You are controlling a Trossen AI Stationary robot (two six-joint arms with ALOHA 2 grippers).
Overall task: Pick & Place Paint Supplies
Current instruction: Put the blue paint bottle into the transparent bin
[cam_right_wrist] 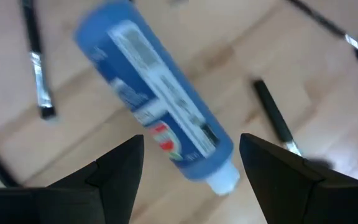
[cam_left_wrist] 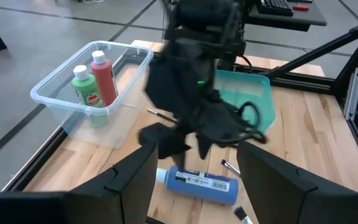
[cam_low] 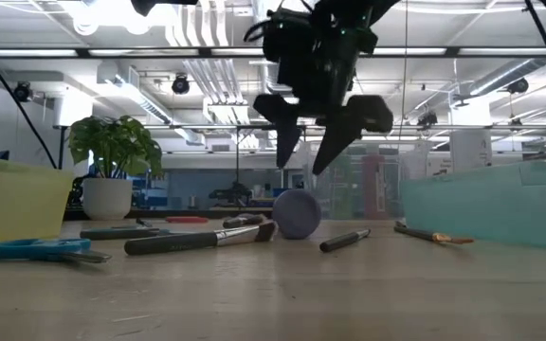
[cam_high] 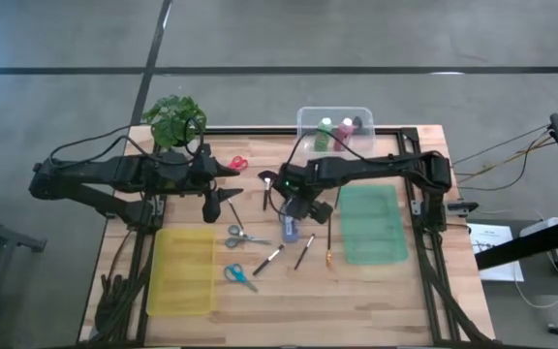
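Observation:
A blue white-capped paint bottle (cam_high: 290, 229) lies on its side on the table, mid-table; it also shows in the right wrist view (cam_right_wrist: 157, 118) and in the low view (cam_low: 297, 214). My right gripper (cam_low: 313, 156) hangs open just above the bottle, fingers pointing down and clear of it (cam_right_wrist: 191, 146). My left gripper (cam_high: 235, 182) is open, held above the table left of centre, touching nothing (cam_left_wrist: 194, 171). A green bottle (cam_left_wrist: 87, 87) and a red-pink bottle (cam_left_wrist: 104, 74) stand upright in a clear bin (cam_high: 335, 128).
A yellow tray (cam_high: 184, 271) lies near the left front, a green tray (cam_high: 371, 225) to the right. Red scissors (cam_high: 237, 163), grey scissors (cam_high: 245, 236) and blue scissors (cam_high: 240, 276) lie flat among several brushes (cam_high: 267, 260). A potted plant (cam_high: 174, 121) stands at the far left.

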